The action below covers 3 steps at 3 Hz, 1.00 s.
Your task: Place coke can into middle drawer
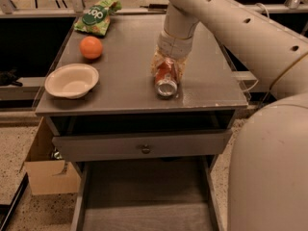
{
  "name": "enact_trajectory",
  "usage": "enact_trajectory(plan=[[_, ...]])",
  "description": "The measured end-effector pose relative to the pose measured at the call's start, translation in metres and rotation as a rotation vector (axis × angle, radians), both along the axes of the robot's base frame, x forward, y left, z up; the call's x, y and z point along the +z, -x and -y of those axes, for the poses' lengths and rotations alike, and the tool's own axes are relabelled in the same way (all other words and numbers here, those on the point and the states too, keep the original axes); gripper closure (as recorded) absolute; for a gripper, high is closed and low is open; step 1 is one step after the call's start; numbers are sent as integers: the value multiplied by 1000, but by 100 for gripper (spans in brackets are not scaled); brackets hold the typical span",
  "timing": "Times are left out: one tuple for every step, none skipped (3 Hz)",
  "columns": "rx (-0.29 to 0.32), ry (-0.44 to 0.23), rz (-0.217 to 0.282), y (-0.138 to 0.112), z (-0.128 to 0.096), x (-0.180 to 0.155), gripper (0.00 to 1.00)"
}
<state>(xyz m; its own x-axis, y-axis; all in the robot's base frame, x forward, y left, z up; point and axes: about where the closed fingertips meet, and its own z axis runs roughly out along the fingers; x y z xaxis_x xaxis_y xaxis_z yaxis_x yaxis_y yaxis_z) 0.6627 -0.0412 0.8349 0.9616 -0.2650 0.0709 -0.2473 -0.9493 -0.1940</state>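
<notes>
Off-white tubular arm (231, 28), its smooth shell dotted with small dark round holes. Pale banded wrist collar just above the coke can (166, 83). Gripper (168, 73) at the coke can, its tan, mottled fingers (156, 66) pressed to both of its sides. Thin cable (288, 71) right of the can. Broad cream body shell (269, 167) below and right of it.
</notes>
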Motion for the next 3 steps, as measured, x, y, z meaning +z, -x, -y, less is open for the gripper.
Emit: enact_trajectory(plan=[[0,0,0,0,0,0,87],[0,0,0,0,0,0,100],[0,0,0,0,0,0,100]])
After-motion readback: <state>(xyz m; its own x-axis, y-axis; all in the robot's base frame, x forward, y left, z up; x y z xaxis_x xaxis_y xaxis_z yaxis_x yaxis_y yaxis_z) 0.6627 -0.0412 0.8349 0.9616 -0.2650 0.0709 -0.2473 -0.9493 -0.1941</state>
